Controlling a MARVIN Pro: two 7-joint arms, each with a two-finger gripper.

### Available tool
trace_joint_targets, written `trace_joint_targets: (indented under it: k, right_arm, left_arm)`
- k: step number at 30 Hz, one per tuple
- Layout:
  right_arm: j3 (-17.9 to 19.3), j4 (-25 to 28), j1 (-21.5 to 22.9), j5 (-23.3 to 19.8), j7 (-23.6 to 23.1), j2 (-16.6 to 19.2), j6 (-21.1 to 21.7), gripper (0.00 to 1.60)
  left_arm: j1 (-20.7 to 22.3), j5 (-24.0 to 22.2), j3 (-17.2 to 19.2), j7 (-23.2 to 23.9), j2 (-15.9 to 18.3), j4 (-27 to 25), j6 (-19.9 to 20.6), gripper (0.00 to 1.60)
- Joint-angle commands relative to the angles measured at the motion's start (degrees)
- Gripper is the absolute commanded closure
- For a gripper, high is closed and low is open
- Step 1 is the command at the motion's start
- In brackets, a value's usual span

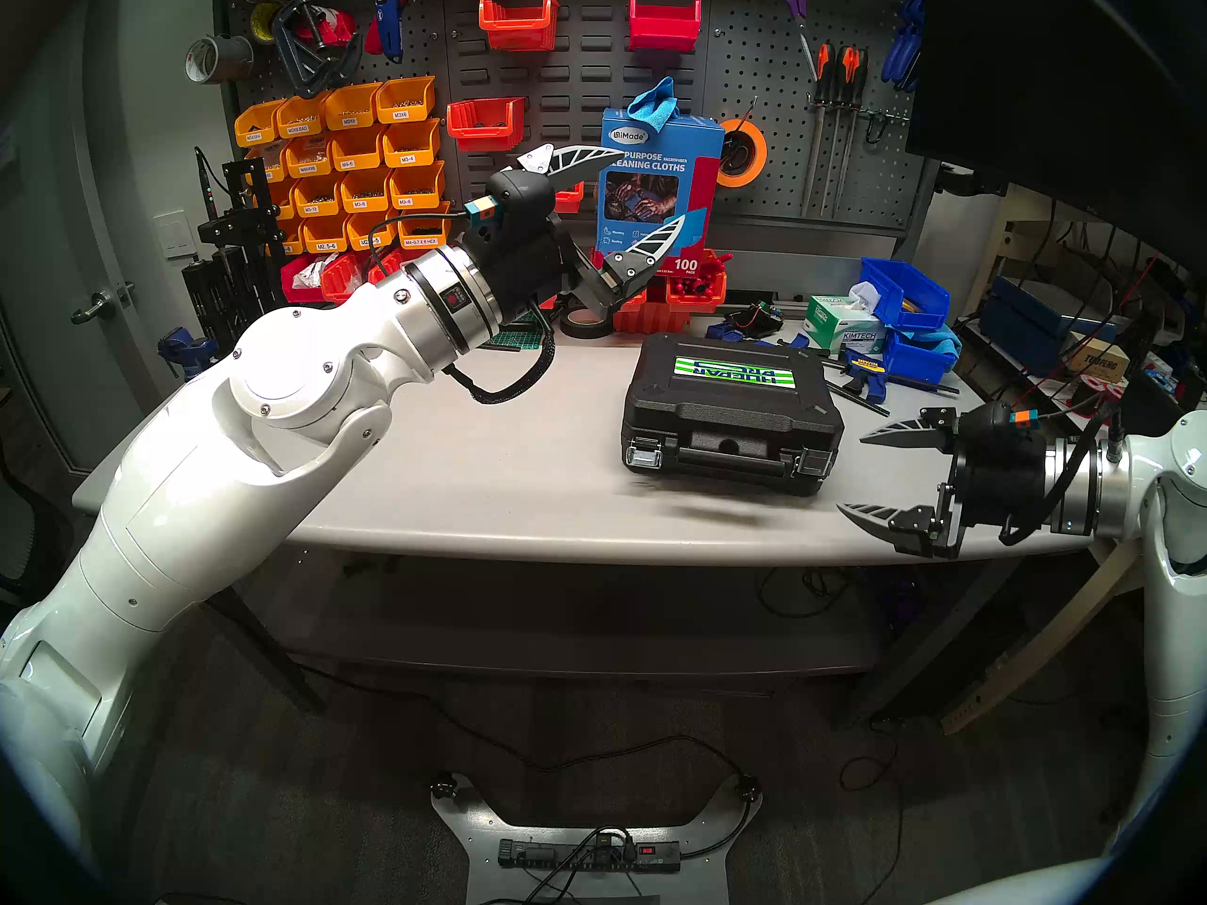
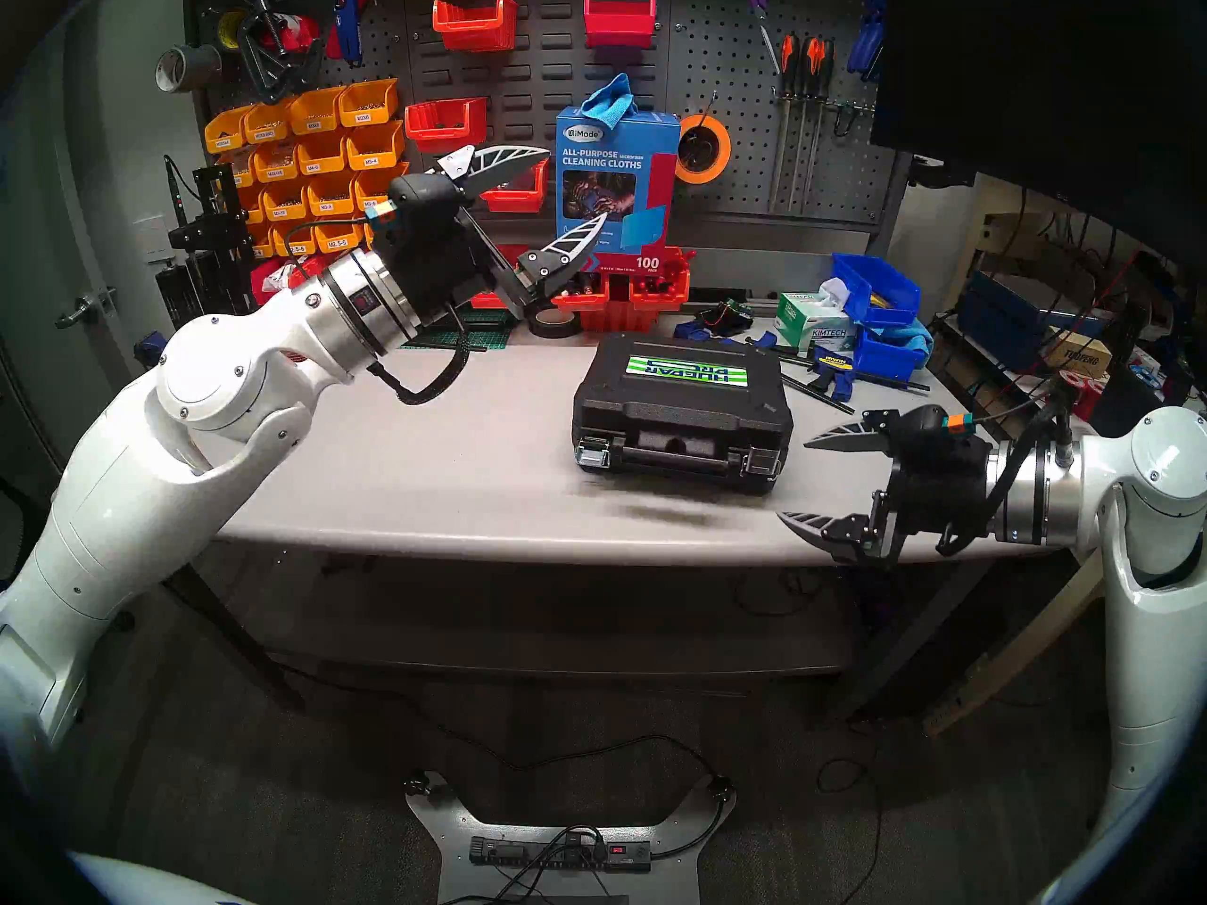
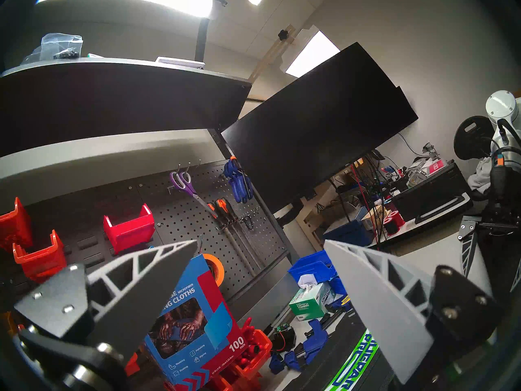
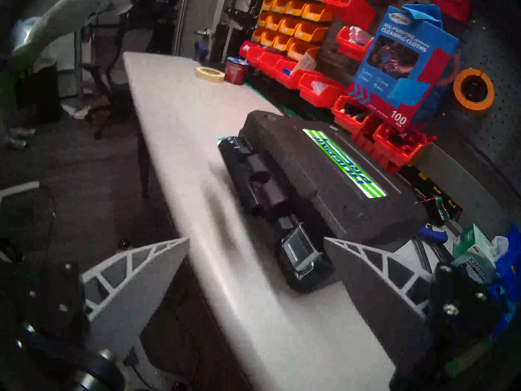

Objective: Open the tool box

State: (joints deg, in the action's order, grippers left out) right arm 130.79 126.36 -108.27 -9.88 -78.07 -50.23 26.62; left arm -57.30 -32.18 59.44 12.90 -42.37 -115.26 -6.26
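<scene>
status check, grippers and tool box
Left gripper open, raised. Right gripper open, empty, beside tool box. Box shut, flat on table. Front approach clear.

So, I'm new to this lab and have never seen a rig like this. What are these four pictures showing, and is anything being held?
It is a robot with two white arms at a workbench. The two wide pictures come from cameras on its head, looking down at the grey table. The other two come from a camera on each wrist, with that arm's own fingers at the bottom corners. The left end effector is raised and open in front of the blue box of cleaning cloths. The right end effector is open near the table's edge, beside the closed black tool box. Both hold nothing. Behind the case lie a Kimtech tissue box and blue bins.
</scene>
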Motion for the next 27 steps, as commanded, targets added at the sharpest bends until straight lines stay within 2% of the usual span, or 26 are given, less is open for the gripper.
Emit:
trace_joint_targets:
  k: [1, 7, 16, 21, 27]
  right_arm:
    - [0.3, 1.1, -2.8, 6.3, -4.7, 6.1, -6.8, 0.0]
    - [-2.7, 1.4, -1.3, 10.5, -6.2, 9.0, -13.8, 0.0]
    - [-6.3, 1.2, 1.3, 14.1, -1.9, 8.0, -23.2, 0.0]
    - [-8.6, 0.2, 3.9, 15.7, 1.2, 8.6, -24.2, 0.0]
    - [-11.5, -1.0, 7.2, 16.7, 4.0, 9.7, -23.3, 0.0]
  left_arm:
    - [0.4, -0.1, 0.5, 0.0, 0.1, -0.4, -0.2, 0.0]
    - [0.4, -0.1, 0.5, 0.0, 0.2, -0.4, -0.2, 0.0]
    - [0.5, -0.2, 0.5, 0.0, 0.3, -0.4, -0.3, 0.0]
    - [0.5, -0.3, 0.4, 0.0, 0.3, -0.4, -0.3, 0.0]
    - [0.5, -0.3, 0.4, 0.0, 0.3, -0.4, -0.3, 0.0]
